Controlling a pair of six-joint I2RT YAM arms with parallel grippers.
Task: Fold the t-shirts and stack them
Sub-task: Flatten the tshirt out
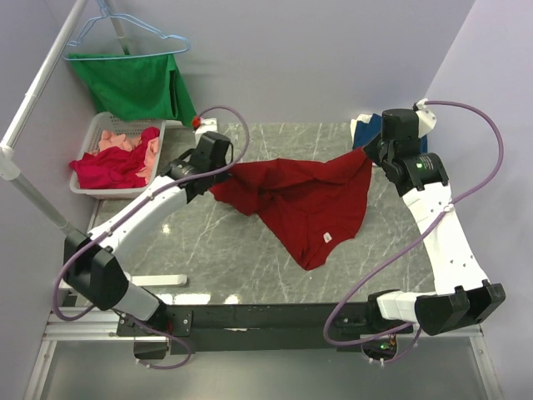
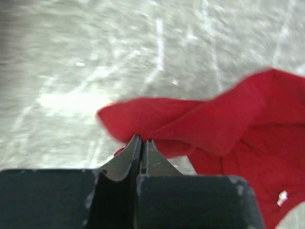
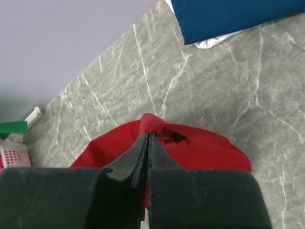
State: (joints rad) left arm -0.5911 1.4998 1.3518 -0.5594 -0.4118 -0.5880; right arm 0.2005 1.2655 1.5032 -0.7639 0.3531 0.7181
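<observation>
A deep-red t-shirt point(image 1: 300, 200) hangs slack between two robot arms at the middle of the marble-patterned bench point(image 1: 208, 250). Its bunched body sags onto the surface, a white label facing up near the front. The left claw point(image 2: 142, 140) is clamped on a fold of the cloth at one end, and the right claw point(image 3: 148, 136) is pinched tight on a gathered edge at the other. At the far right corner lies a dark blue t-shirt point(image 3: 228, 16) on top of a white one point(image 3: 209, 43). Crimson point(image 1: 112, 171) and salmon-pink shirts point(image 1: 125, 140) wait in a white basket point(image 1: 96, 133) at far left, below a green garment point(image 1: 133, 83) on its hanger point(image 1: 125, 33). The step appears to be spreading the shirt out before folding. The next move likely calls for drawing the two ends apart and laying the cloth flat without creases.
</observation>
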